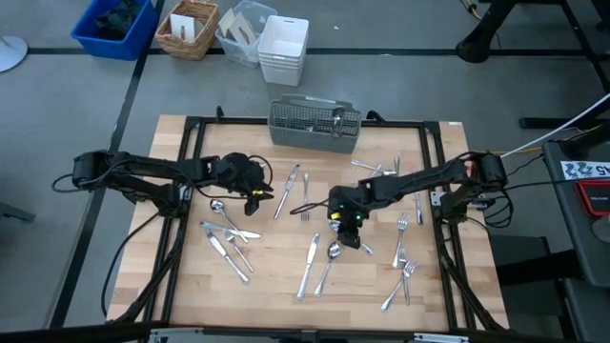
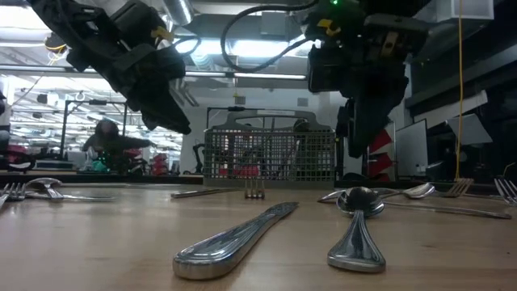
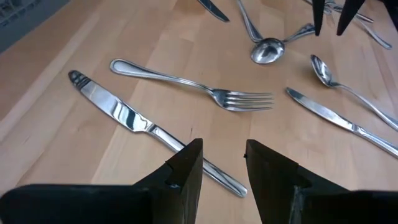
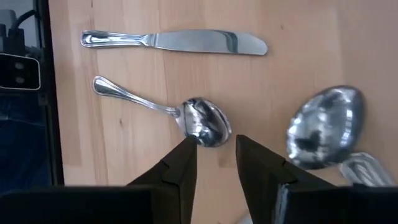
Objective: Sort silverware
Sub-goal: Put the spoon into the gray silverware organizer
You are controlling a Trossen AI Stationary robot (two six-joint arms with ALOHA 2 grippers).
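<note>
Silverware (image 1: 315, 257), shiny slim metal forks, spoons and knives, lies scattered flat across the pale wooden table (image 1: 276, 286), none of it lifted. Right gripper (image 4: 216, 163) hovers over a small shiny spoon (image 4: 202, 121), jaws parted, gripping nothing. Left gripper (image 3: 224, 168) hangs above a table knife (image 3: 134, 118) and fork (image 3: 205, 87), fingers apart, empty. Grey wire-mesh caddy (image 1: 315, 124) sits at the far edge. Printed characters are readable on a white label beside the table.

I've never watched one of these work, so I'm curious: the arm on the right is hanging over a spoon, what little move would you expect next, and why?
Probably straight down. The right gripper hovers above the table with its fingers open and empty, and the spoon has its bowl just ahead of the gap. Lowering a little should put the fingers around it before closing. The caddy waits at the table's far edge.
</note>
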